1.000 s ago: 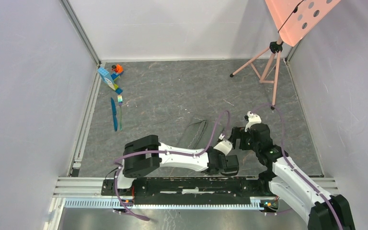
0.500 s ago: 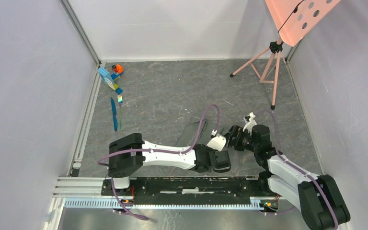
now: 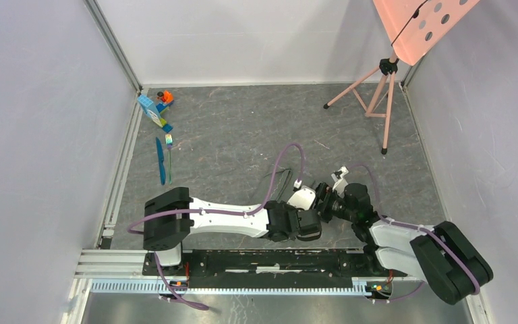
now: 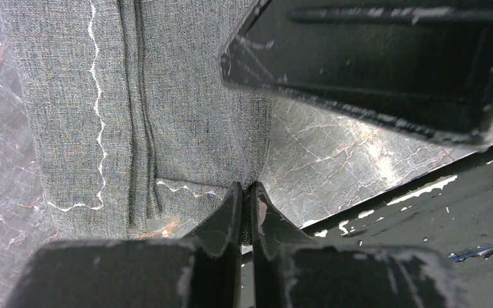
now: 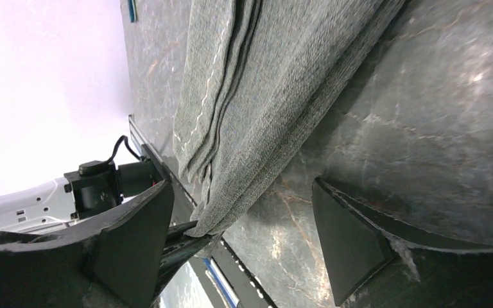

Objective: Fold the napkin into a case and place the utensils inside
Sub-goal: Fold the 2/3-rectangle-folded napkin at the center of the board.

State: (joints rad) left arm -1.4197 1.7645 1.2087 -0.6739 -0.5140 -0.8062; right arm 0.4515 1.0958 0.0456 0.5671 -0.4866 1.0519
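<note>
The dark grey napkin (image 4: 167,115) lies folded in layers on the marble floor, its pale stitched line showing. My left gripper (image 4: 247,192) is shut on its near corner. In the top view the napkin (image 3: 274,189) is mostly hidden by my left gripper (image 3: 308,212) and the purple cable. My right gripper (image 5: 244,244) is open, its jaws wide apart on either side of the napkin's (image 5: 263,96) held corner, touching nothing. In the top view the right gripper (image 3: 325,199) is close beside the left. The blue knife (image 3: 160,162) and the fork (image 3: 169,154) lie side by side far left.
Blue and orange toy blocks (image 3: 156,108) stand at the far left corner. A pink tripod (image 3: 378,101) with a perforated board stands at the far right. The black base rail (image 3: 276,260) runs just in front of the grippers. Walls enclose the floor.
The right gripper has drawn left and toward the near rail. The right gripper has closed in on the left gripper and the napkin corner. The left stays shut on the cloth.
</note>
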